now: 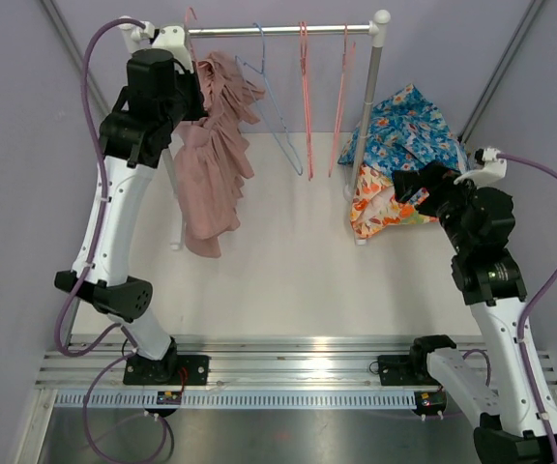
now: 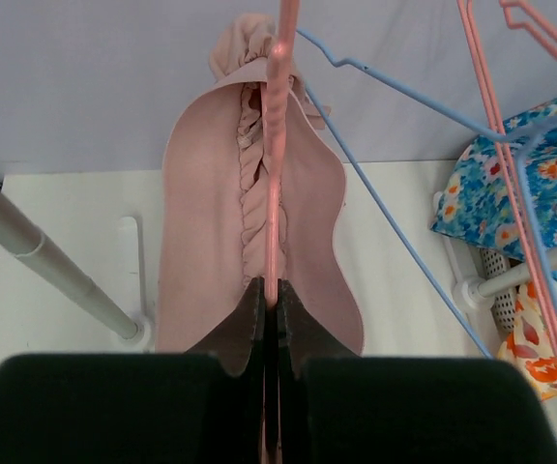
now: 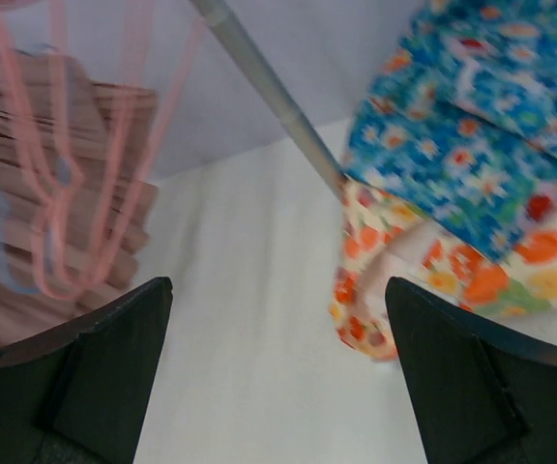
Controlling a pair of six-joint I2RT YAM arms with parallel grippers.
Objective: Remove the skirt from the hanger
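Note:
A dusty pink skirt (image 1: 211,164) hangs on a pink hanger (image 2: 277,145) at the left end of the rail (image 1: 288,30). My left gripper (image 1: 201,92) is shut on the pink hanger's bar, right at the skirt's gathered waistband (image 2: 249,164). In the left wrist view the skirt (image 2: 201,222) drapes down both sides of the bar. My right gripper (image 1: 409,184) is open and empty, held above the table near the right post, beside the floral clothes. In the right wrist view its gripper (image 3: 278,329) frames bare table.
A blue hanger (image 1: 278,116) and two pink hangers (image 1: 306,97) hang empty on the rail. Blue floral cloth (image 1: 409,126) and orange floral cloth (image 1: 380,203) lie by the right post (image 1: 370,106). The left post (image 2: 46,266) stands close to the skirt.

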